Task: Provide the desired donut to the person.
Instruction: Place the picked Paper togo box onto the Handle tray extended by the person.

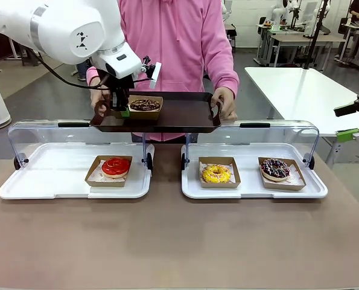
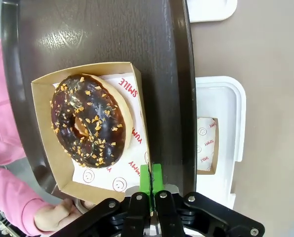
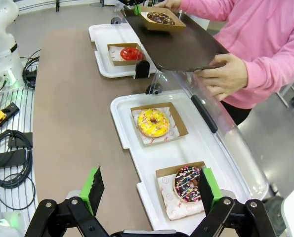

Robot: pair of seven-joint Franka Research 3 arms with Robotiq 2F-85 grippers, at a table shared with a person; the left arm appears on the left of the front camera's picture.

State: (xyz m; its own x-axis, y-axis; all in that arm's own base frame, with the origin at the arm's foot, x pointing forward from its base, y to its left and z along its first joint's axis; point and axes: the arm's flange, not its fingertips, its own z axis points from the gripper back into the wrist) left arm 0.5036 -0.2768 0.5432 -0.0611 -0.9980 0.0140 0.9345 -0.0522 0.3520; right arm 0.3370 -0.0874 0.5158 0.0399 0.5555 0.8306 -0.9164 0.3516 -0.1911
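A chocolate donut with nut crumbs (image 1: 145, 104) (image 2: 90, 121) lies in a cardboard box (image 2: 48, 84) on a dark serving tray (image 1: 185, 116) (image 2: 87, 29). The person (image 1: 173, 42) in a pink hooded sweatshirt holds that tray by both ends, one hand (image 1: 225, 103) at its right end, above the far side of the table. My left gripper (image 1: 125, 110) (image 2: 151, 177) is shut on the box's rim, green pads pressed together. My right gripper (image 3: 151, 180) (image 1: 353, 124) hangs open off to the right, beyond the right end of the sprinkled donut's tray, holding nothing.
Two white trays (image 1: 46, 181) (image 1: 251, 190) with clear lids raised sit on the brown table. The left one holds a red donut (image 1: 115, 167). A yellow donut (image 1: 216, 174) and a sprinkled chocolate donut (image 1: 275, 168) are in the right one. A white table (image 1: 300, 90) stands behind right.
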